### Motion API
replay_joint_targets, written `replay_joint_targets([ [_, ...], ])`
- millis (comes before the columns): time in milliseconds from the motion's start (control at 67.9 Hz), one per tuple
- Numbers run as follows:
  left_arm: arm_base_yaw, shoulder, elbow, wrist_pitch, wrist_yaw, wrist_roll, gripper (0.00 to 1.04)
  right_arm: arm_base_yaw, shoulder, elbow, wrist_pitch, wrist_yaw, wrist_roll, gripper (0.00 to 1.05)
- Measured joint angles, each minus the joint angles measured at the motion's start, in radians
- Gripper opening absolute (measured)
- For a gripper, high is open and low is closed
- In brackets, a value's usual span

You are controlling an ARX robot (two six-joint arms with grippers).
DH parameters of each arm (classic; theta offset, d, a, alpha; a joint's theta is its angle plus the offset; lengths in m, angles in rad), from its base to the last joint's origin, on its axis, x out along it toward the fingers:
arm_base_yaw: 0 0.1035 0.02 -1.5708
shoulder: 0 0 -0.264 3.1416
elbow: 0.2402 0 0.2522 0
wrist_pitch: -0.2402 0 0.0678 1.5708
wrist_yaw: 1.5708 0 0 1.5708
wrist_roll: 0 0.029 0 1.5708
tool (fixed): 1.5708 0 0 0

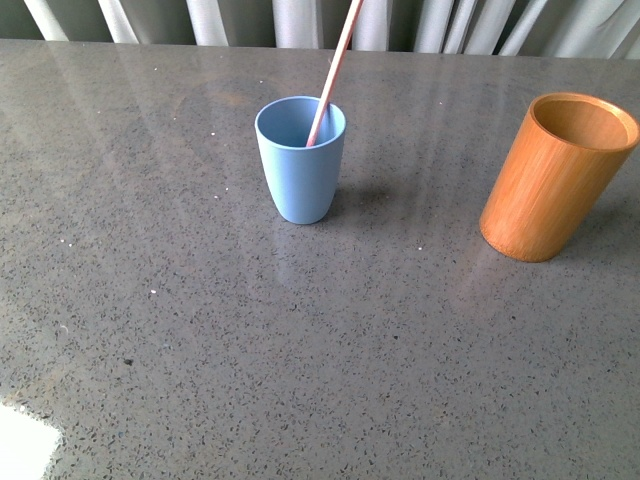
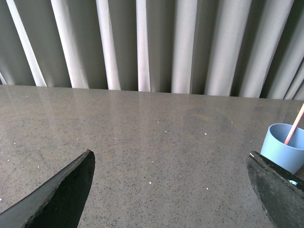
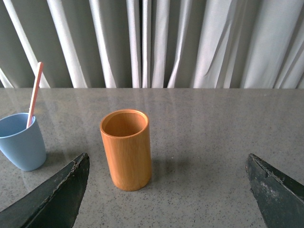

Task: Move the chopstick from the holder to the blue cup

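A pinkish-red chopstick (image 1: 335, 65) leans inside the light blue cup (image 1: 300, 165) in the middle of the grey table. The orange-brown holder (image 1: 553, 180) stands upright to the right, and I see nothing inside it. Neither arm shows in the front view. In the left wrist view my left gripper (image 2: 171, 159) is open over bare table, with the blue cup (image 2: 285, 149) and chopstick (image 2: 295, 124) beyond one fingertip. In the right wrist view my right gripper (image 3: 167, 161) is open, the holder (image 3: 126, 148) standing ahead of it and the blue cup (image 3: 23, 141) with chopstick (image 3: 34, 92) off to one side.
The speckled grey table (image 1: 300, 350) runs back to pale pleated curtains (image 1: 300, 20). A bright white patch (image 1: 25, 445) shows at the near left corner.
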Motion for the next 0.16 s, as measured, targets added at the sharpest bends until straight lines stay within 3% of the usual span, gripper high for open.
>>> replay_joint_targets([
  [162,0.0,0.0,0.0,0.0,0.0,0.0,0.96,0.0,0.0,0.0,0.0,0.0,0.0,0.96],
])
